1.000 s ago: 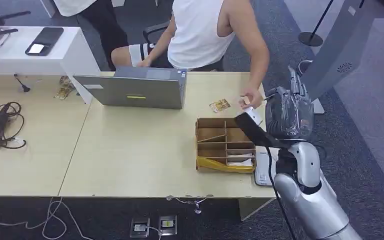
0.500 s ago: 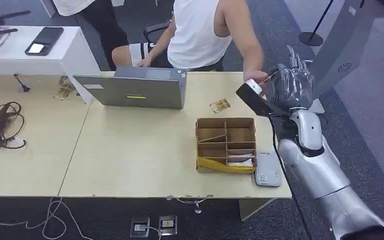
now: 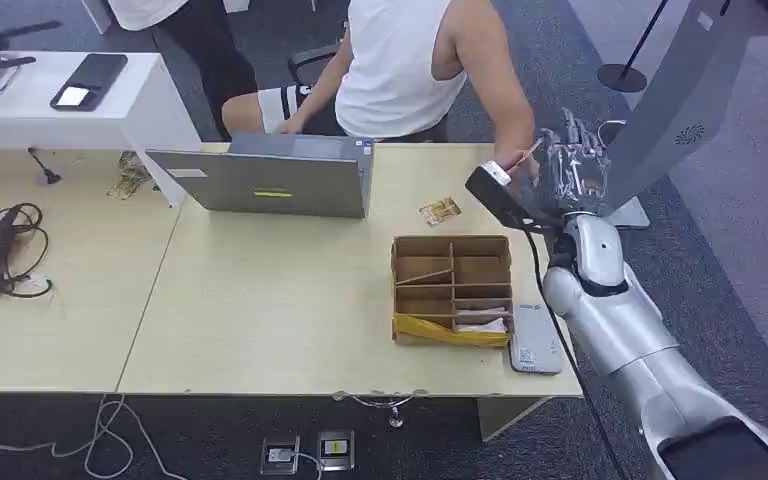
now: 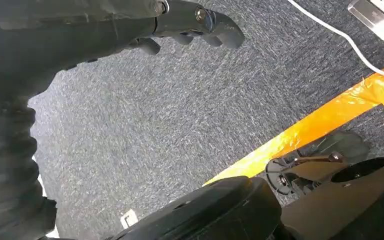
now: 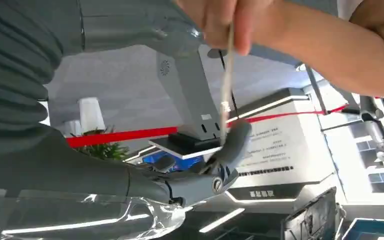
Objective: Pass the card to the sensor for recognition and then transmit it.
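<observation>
Two hands met at the card (image 5: 225, 90): the person's hand (image 5: 220, 20) pinched it above. The right hand (image 3: 572, 175) touched its lower edge with a fingertip (image 5: 235, 140); whether it gripped, I could not tell.

The right hand (image 3: 572, 172) has moved away from the box (image 3: 452, 290), seemingly meeting the person's hand (image 3: 513, 165).

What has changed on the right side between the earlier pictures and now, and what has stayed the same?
The right hand has moved from beside the cardboard organizer to the table's far right corner, over to the person's hand. The card now stands on edge between that hand and the robot's fingers; who bears it is unclear. The reader, laptop and loose card stayed put.
</observation>
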Motion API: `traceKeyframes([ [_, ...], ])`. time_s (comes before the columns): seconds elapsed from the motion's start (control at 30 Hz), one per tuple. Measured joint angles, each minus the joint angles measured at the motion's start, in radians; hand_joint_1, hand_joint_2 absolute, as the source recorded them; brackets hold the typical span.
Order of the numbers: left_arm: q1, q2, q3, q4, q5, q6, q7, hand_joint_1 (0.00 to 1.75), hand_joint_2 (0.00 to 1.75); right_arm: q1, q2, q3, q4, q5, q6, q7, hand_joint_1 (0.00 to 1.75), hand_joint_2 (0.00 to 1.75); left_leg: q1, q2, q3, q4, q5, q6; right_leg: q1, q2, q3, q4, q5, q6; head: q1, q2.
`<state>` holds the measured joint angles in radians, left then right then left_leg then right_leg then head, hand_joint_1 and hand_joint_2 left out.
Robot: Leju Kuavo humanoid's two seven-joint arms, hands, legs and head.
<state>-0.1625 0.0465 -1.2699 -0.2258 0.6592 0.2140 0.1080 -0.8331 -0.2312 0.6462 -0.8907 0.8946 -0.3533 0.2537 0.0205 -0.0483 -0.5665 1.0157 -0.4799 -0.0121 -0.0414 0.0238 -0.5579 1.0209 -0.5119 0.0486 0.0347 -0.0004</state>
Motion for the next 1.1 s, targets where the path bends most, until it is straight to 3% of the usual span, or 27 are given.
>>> traceKeyframes([
  [0.13,0.000,0.000,0.000,0.000,0.000,0.000,0.000,0.00,1.75,-0.001,0.003,0.009,0.019,0.030,-0.072,0.005,0.00,1.75,0.000,0.000,0.000,0.000,0.000,0.000,0.000,0.000,0.000,0.000,0.000,0.000,0.000,0.000],
  [0.27,0.000,0.000,0.000,0.000,0.000,0.000,0.000,0.00,1.75,0.007,-0.005,0.012,0.003,0.126,-0.167,0.057,0.00,1.75,0.000,0.000,0.000,0.000,0.000,0.000,0.000,0.001,-0.001,0.000,0.000,0.000,0.000,0.000],
  [0.4,0.004,-0.001,0.000,0.000,0.004,0.000,-0.001,0.00,1.75,0.052,-0.042,-0.008,-0.101,0.235,-0.250,0.134,0.00,1.75,0.000,0.000,0.000,0.000,0.000,0.000,0.000,0.000,-0.001,0.000,0.000,0.000,0.000,0.000],
  [0.53,0.012,0.000,0.002,0.000,0.015,0.000,-0.007,0.00,1.75,0.105,-0.099,-0.078,-0.242,0.332,-0.319,0.217,0.00,1.75,0.000,0.001,0.001,0.001,0.000,0.000,0.000,0.001,0.000,-0.001,0.000,0.000,0.000,0.000],
  [0.63,0.024,0.001,0.003,0.000,0.026,0.001,-0.013,0.00,1.75,0.183,-0.146,-0.178,-0.390,0.367,-0.320,0.225,0.00,1.75,0.000,0.000,0.001,0.001,0.000,0.000,0.000,0.000,0.000,-0.002,0.000,0.000,0.000,0.000],
  [0.77,0.035,0.002,0.011,0.000,0.045,0.000,-0.015,0.00,1.75,0.274,-0.189,-0.362,-0.554,0.319,-0.320,0.151,0.00,1.75,-0.001,0.001,0.002,0.001,-0.001,0.000,0.000,0.001,-0.001,-0.002,0.000,0.000,0.000,0.000],
  [0.93,0.039,0.003,0.021,0.000,0.063,0.000,-0.015,0.00,1.75,0.389,-0.197,-0.630,-0.689,0.198,-0.320,0.027,0.00,1.75,0.000,0.000,0.002,0.001,-0.001,-0.001,0.000,0.000,0.000,-0.002,0.000,0.000,-0.001,0.000],
  [1.1,0.041,0.003,0.027,0.000,0.080,0.000,-0.015,0.00,1.75,0.481,-0.181,-0.905,-0.710,0.054,-0.320,-0.056,0.00,1.75,0.000,0.001,0.002,0.001,-0.002,0.000,-0.001,0.001,0.000,-0.002,0.000,0.000,0.000,0.000],
])
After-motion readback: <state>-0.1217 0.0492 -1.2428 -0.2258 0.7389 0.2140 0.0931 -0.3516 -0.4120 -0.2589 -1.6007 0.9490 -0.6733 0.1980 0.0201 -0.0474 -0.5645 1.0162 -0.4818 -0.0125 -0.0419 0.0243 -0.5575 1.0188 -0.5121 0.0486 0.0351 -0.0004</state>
